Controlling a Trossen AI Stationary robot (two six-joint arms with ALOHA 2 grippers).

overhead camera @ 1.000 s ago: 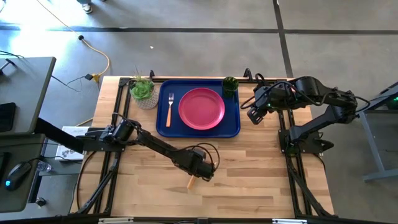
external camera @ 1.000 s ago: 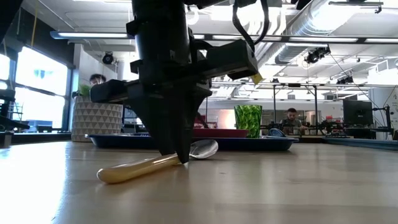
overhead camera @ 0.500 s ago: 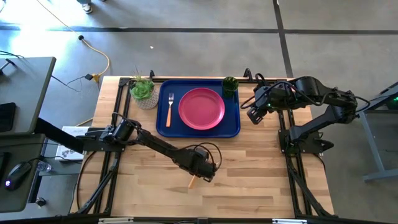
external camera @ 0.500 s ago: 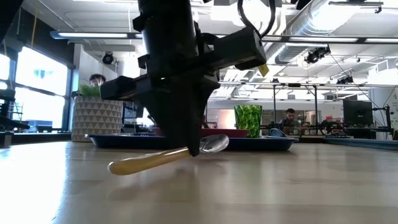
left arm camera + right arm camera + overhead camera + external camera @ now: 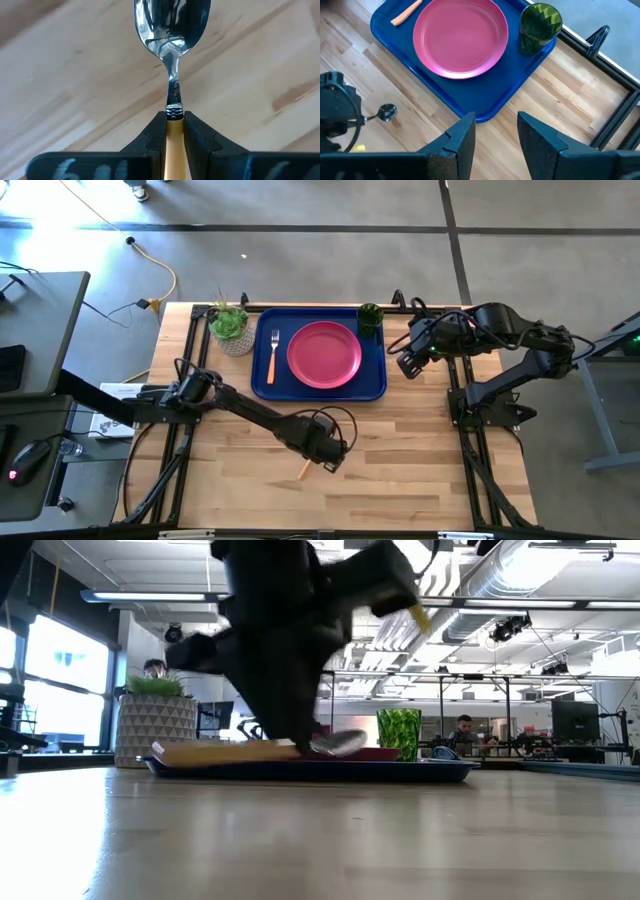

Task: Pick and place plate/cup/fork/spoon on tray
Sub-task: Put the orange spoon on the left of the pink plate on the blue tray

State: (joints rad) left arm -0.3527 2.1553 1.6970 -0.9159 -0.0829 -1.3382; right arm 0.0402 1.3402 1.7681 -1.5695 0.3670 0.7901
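Observation:
The spoon, with a silver bowl and a tan handle, hangs over the bare wood near the table's middle, and my left gripper is shut on it. In the low view the spoon lies about level above the tabletop. The blue tray at the far middle carries the pink plate, the green cup and the orange-handled fork. My right gripper waits open above the table, to the right of the tray. My left gripper pinches the spoon's tan handle between its two fingers, at the end next to the metal neck. The fingers come from above, pointing down, and lie across the spoon. The spoon is clear of the table and about level.
A leafy plant in a pale pot stands left of the tray at the far edge. Bare wood stretches between the tray's near rim and the table's near edge. Black frame rails run along both sides.
My left gripper has risen with the spoon and rolled a little. The spoon, which rested on the table, has come up. The spoon now hangs clear and about level.

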